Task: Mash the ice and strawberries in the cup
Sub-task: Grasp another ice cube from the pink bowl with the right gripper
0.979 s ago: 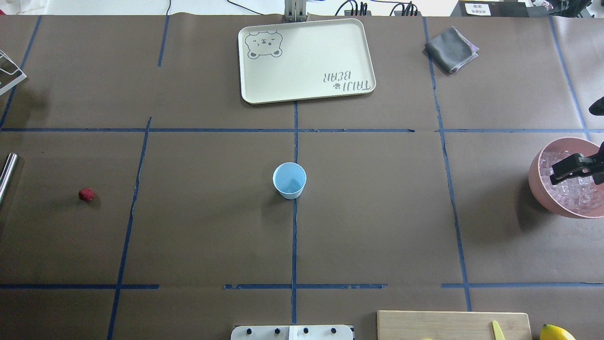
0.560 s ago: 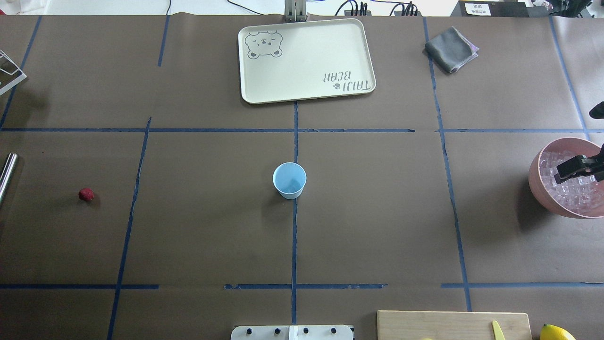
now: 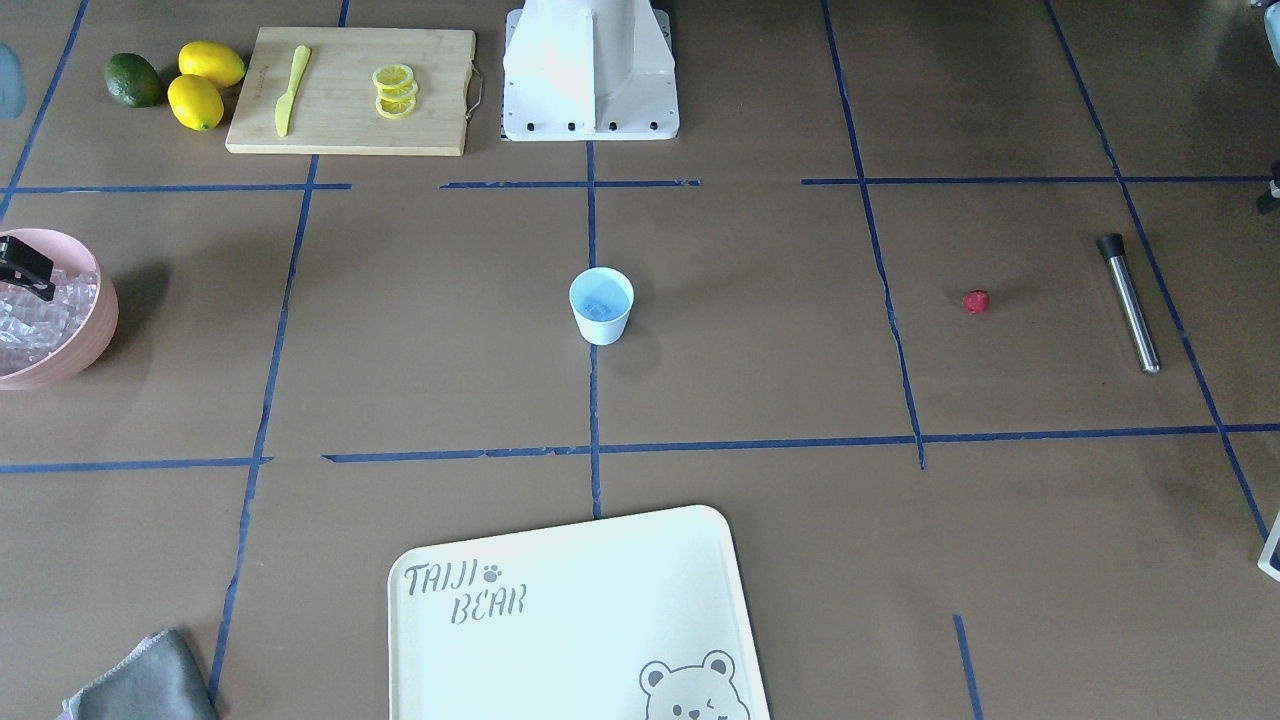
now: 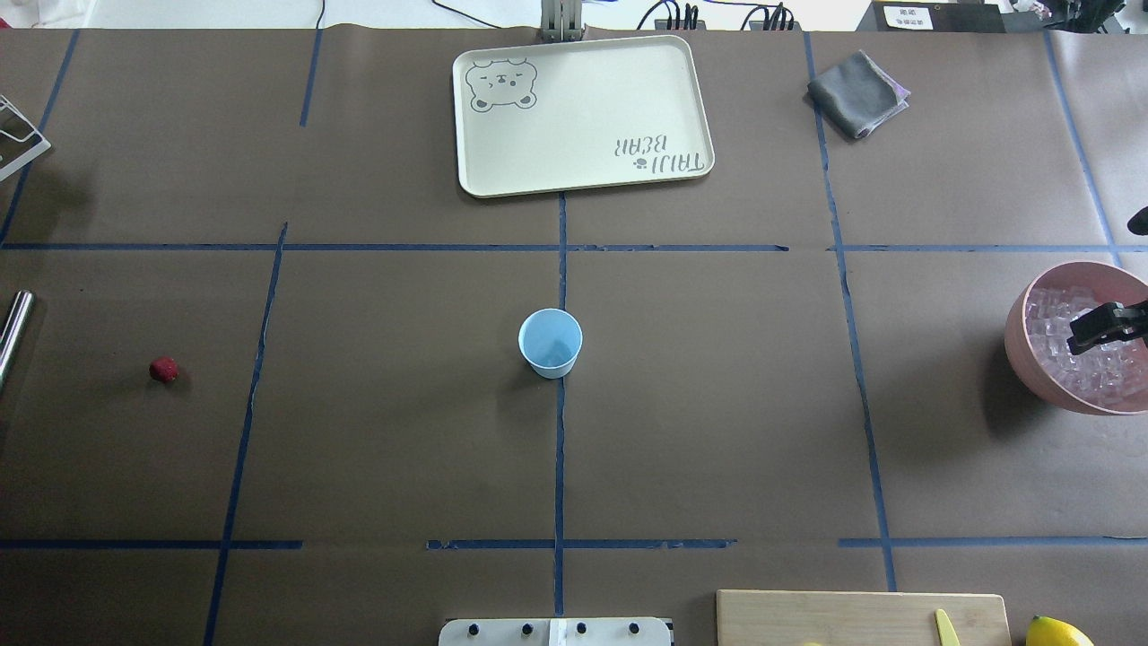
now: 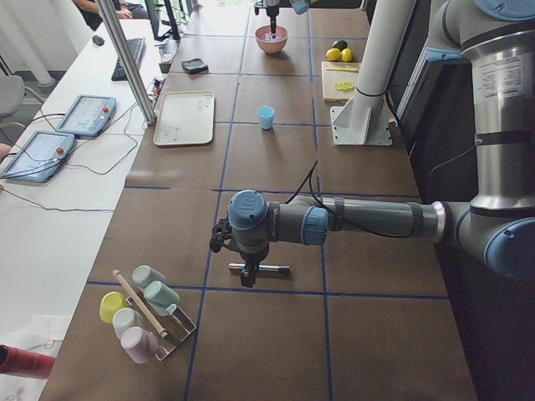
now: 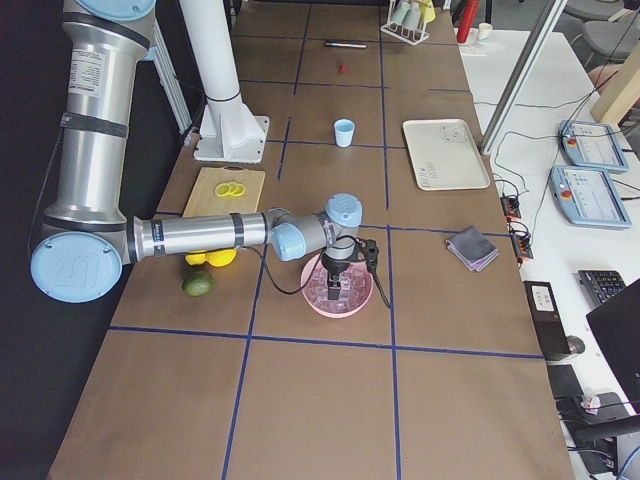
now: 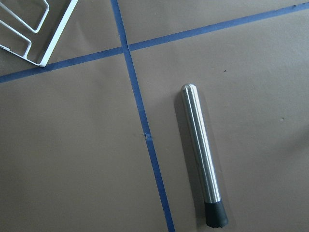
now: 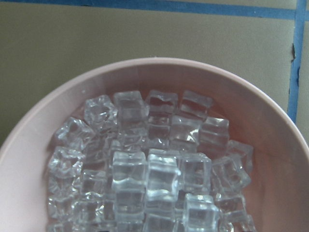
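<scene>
Right gripper (image 4: 1105, 328) hangs over ice (image 8: 145, 174) in the pink bowl (image 4: 1018, 345) at the tabletop's right edge.
I cannot tell its fingers' state, nor that of the left gripper (image 5: 247, 277); cup (image 4: 550, 343) mid-tabletop, strawberry (image 4: 163, 369) near the left edge.

Bare table (image 4: 717, 404) around the cup (image 4: 550, 343), tray (image 4: 583, 108) and strawberry (image 4: 163, 370) well apart

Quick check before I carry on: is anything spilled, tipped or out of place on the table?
Nothing stands out. The cup stands upright mid-table, and the strawberry lies alone on the paper. The ice is all inside the bowl, with none around it. The muddler lies flat.
</scene>
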{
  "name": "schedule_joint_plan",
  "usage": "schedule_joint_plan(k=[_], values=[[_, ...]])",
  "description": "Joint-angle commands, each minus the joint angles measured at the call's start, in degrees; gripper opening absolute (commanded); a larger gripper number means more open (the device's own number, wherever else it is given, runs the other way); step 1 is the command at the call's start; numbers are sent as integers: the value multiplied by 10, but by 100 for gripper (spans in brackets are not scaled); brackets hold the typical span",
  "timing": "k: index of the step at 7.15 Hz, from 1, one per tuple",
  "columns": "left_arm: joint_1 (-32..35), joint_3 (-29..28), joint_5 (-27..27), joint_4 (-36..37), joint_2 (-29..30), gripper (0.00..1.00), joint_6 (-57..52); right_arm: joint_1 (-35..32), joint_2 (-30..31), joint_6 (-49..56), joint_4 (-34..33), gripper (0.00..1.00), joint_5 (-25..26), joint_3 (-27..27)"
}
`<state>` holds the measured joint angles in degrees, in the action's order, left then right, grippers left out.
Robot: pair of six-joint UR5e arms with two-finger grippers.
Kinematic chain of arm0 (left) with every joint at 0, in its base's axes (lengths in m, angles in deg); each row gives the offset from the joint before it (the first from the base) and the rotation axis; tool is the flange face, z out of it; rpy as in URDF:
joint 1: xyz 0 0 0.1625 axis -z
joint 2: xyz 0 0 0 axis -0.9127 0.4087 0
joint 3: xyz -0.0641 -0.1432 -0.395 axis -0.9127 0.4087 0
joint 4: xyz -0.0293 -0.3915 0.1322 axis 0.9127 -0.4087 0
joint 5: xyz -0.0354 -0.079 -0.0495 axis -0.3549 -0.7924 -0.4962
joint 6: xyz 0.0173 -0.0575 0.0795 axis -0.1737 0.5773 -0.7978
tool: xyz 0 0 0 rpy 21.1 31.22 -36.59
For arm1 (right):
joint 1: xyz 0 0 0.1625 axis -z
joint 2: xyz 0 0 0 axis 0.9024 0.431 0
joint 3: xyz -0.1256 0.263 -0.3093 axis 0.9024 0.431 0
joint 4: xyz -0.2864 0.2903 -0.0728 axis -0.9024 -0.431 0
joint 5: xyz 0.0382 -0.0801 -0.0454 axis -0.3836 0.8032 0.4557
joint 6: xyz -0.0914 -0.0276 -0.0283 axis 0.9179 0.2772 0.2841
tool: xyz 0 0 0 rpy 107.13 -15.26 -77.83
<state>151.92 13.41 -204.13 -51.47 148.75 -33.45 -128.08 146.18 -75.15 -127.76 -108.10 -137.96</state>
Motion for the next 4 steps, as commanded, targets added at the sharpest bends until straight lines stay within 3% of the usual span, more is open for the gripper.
schedule_joint_plan(k=[1, 4], values=[[0, 3, 1, 0, 0, 100, 0, 0, 2, 0, 0, 85, 7, 4], [0, 9, 0, 0, -7, 100, 0, 1, -1, -1, 0, 60, 20, 4]])
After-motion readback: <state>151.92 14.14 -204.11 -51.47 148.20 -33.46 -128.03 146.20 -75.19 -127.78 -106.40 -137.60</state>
